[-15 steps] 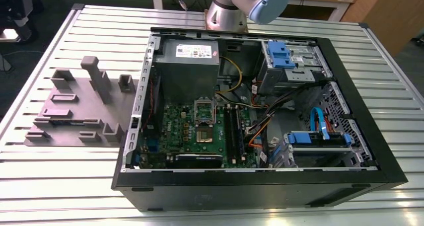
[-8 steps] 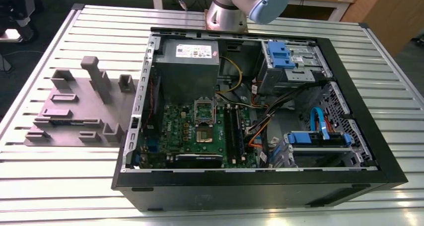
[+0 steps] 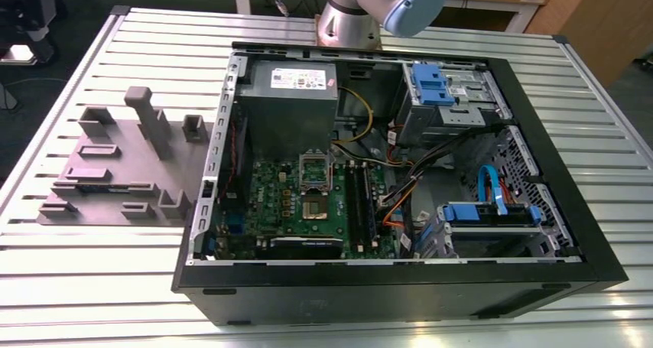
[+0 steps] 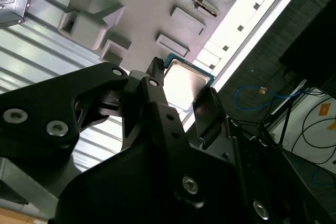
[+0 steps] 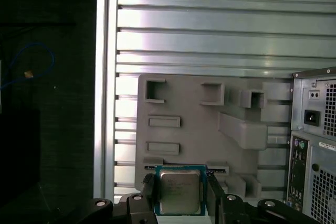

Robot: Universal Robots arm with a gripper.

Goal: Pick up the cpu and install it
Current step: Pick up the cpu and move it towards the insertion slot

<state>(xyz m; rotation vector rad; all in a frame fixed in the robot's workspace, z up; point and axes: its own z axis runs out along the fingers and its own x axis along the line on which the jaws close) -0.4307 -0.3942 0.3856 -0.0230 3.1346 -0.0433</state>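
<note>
pinching the cpu (image 5: 179, 184) by two opposite edges, my gripper (image 5: 181, 192) hangs over one edge of the grey tray (image 5: 189, 108). i judge a level, even squeeze stops it twisting.

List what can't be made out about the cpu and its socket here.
cpu underside: turned away in both wrist views.
One cpu corner: second wrist view, covered by the gripper.
socket pins and latch state: exterior view, too small.
</note>
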